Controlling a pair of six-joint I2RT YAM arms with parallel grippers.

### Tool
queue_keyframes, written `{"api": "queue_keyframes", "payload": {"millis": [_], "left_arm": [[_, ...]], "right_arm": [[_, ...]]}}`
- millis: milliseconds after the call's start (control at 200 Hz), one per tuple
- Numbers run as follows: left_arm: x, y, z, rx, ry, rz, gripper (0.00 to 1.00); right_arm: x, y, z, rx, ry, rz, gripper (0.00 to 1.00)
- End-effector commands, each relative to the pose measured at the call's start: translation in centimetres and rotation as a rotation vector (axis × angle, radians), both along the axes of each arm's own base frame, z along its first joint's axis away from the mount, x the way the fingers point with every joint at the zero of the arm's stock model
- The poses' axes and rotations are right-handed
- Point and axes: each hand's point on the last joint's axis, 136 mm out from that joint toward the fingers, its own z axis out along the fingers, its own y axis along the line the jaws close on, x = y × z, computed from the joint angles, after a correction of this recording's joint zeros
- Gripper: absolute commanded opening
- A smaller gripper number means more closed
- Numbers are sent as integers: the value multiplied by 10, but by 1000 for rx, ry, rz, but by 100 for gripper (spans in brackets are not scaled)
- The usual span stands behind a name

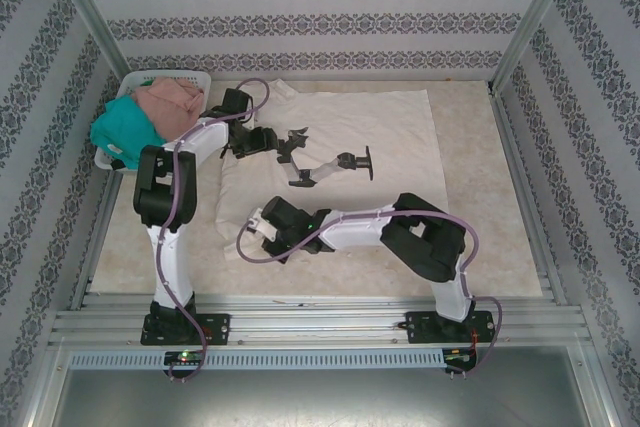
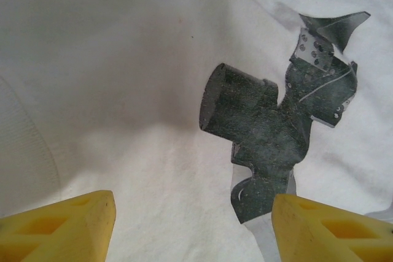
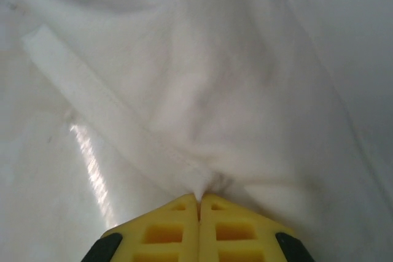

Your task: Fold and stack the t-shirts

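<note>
Right jaws apparently on cream t-shirt (image 3: 202, 121)

A robot test cell in a lab; aluminium frame (image 1: 535, 17), patterned wall panels (image 1: 320, 7), marbled tabletop (image 1: 480, 197).

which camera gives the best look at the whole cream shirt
The top view: the cream shirt lies spread on the table, most of its outline visible. The left wrist view shows its dark print close up; the right wrist view shows a fold pinched in the shut right tool.

Patterned walls (image 1: 300, 22), beige marbled table (image 1: 480, 197)
</note>
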Motion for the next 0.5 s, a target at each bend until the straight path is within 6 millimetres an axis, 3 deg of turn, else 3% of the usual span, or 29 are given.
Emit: {"api": "queue_keyframes", "payload": {"millis": [0,140,225,315,365,440,495], "left_arm": [[-1,8,-3,7,33,-15,68],[0,9,-6,7,41,-13,67],[0,10,-8,4,46,-11,67],[-2,11,-9,5,53,-13,67],[-4,12,-7,10,55,-16,67],[-8,13,1,13,44,-16,68],[-12,16,9,24,26,-9,73]], "right_arm": [[-28,-9,18,23,40,87,0],[-57,-15,38,49,80,190,0],[-75,-21,38,24,126,234,0],[-93,-30,35,-2,180,263,11],[-94,-35,37,-10,192,247,25],[-87,-41,50,9,169,189,29],[-79,-47,67,51,147,136,49]]}}
